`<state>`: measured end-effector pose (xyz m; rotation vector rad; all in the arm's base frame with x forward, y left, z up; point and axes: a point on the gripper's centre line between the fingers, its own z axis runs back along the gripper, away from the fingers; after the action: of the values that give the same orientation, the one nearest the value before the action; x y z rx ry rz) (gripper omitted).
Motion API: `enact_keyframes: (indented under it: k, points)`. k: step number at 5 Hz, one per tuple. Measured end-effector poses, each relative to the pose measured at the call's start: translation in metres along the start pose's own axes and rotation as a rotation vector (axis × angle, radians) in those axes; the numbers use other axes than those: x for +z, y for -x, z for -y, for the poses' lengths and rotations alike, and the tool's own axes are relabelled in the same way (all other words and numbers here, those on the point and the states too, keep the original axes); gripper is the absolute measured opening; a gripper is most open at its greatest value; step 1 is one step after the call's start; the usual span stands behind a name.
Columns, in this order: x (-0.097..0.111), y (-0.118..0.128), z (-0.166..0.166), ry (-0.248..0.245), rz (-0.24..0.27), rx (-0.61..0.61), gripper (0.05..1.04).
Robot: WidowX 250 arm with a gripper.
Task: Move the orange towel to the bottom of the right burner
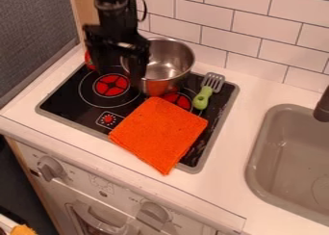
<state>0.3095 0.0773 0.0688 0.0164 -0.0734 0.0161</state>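
Starting at the left, your pincer [120, 78] hangs over the back of the stove [56, 97], by the left burner [111, 85] and just beside the metal pot [168, 65]. Its two fingers look wide apart, and you have nothing gripped between them. The pot stands toward the back of the stove, beyond the towel's far corner.

Next comes the orange towel [160, 133], lying flat on the front right part of the stove. Its far edge comes up to the right burner [179, 101] and seems to cover some of its near side; its near corner runs over the stove's rim onto the white tabletop [218, 181]. If "bottom" means the side nearest the front, I'd judge your job still to be done, though the towel is in that area and free of the pincer. What may be left is a small tug toward the front, should you want the burner wholly uncovered; either way you still need to bring the arm to the towel, grip it and move it.

Farther right, the green-handled spatula [202, 97] rests beside the burner, apart from the towel, and then there's the sink [289, 166], which the task leaves alone.
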Motion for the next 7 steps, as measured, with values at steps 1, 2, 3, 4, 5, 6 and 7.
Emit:
enact_keyframes:
  k: [1, 2, 3, 4, 5, 6, 7]
  points:
    - [-0.02, 0.007, 0.018, 0.042, -0.004, -0.05, 1.001]
    - [-0.033, 0.009, 0.046, 0.041, -0.017, -0.127, 1.001]
    - [-0.035, 0.007, 0.063, 0.019, -0.007, -0.168, 1.001]
    - [-0.044, 0.006, 0.074, 0.005, -0.018, -0.183, 1.001]
    - [-0.055, 0.006, 0.072, -0.007, -0.026, -0.168, 1.001]
    - [-0.059, 0.009, 0.066, -0.003, -0.014, -0.145, 1.001]
    - [-0.061, 0.015, 0.059, -0.001, 0.009, -0.126, 1.001]
